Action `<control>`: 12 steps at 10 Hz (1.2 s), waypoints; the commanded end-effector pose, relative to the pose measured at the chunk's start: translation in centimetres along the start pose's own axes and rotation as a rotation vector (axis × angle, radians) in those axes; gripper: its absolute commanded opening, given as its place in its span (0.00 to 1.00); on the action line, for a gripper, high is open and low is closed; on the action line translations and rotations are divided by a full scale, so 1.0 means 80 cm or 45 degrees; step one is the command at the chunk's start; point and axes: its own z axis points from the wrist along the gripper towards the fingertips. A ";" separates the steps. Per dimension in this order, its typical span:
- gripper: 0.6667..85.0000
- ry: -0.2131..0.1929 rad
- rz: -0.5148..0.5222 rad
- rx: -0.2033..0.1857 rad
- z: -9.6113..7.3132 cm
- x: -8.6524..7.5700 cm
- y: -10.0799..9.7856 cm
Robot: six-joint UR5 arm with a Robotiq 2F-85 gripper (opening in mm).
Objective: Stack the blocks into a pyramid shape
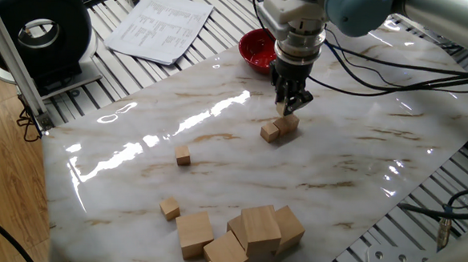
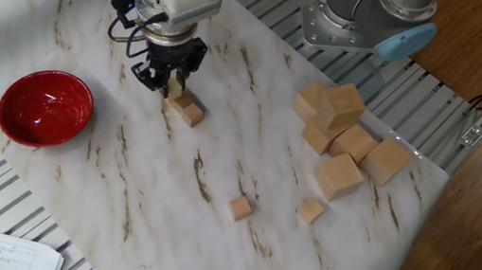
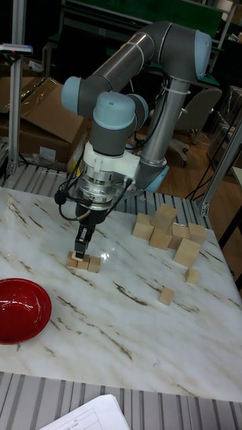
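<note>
You've got two small tan wood cubes (image 3: 167, 295) loose at lower right of the marble tabletop (image 3: 121, 336). Farther back, mid-left, a row of small cubes (image 3: 83, 263) sits on the marble. Black two-finger gripper (image 3: 80, 253) hangs just above them, narrowed on one more small cube (image 1: 281, 111).

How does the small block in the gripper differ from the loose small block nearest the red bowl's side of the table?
The held block sits between the gripper fingers, lifted above the base row; the loose block lies alone on the marble table, touching nothing. Both are small plain tan wooden cubes, alike in size.
</note>
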 end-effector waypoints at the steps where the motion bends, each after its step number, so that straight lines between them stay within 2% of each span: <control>1: 0.00 -0.039 -0.044 0.017 -0.001 -0.013 0.000; 5: 0.00 0.008 -0.192 0.019 -0.003 -0.003 0.004; 12: 0.00 -0.009 -0.275 0.008 0.001 -0.004 0.006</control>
